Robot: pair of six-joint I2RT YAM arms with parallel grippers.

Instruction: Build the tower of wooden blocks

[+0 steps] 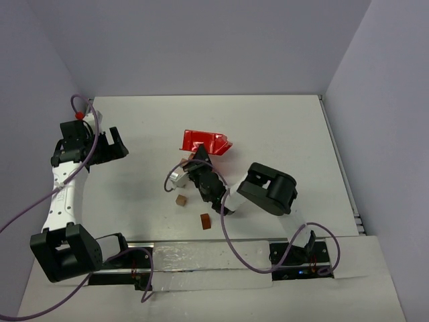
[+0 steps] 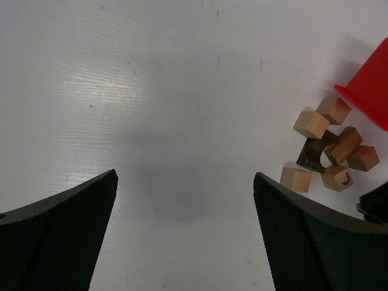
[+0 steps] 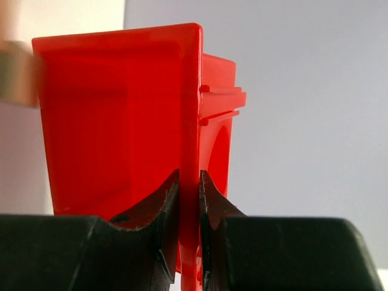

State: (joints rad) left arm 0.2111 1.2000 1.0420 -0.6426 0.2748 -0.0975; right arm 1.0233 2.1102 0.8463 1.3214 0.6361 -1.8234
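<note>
Right end effector clamped on red bin wall; left one wide open, holding nothing; blocks loose on the counter.

Right end effector [image 3: 189,182]: fingers pinched tight on one thin wall of the red bin [image 3: 109,121], one finger on each face. In the top view the bin sits tipped near mid-counter [image 1: 268,127]. Left end effector [image 2: 185,177]: jaws fully spread over bare counter on the left side, well apart from the bin. Wood blocks [image 2: 330,151]: a jumbled cluster of light tan cubes and darker brown pieces just beside the bin's edge. I can't tell whether any rests on another. In the top view, two more lie apart from the cluster, nearer the arm bases: a tan-brown block [image 1: 181,200] and a reddish-brown block [image 1: 205,221] by the right arm.
</note>
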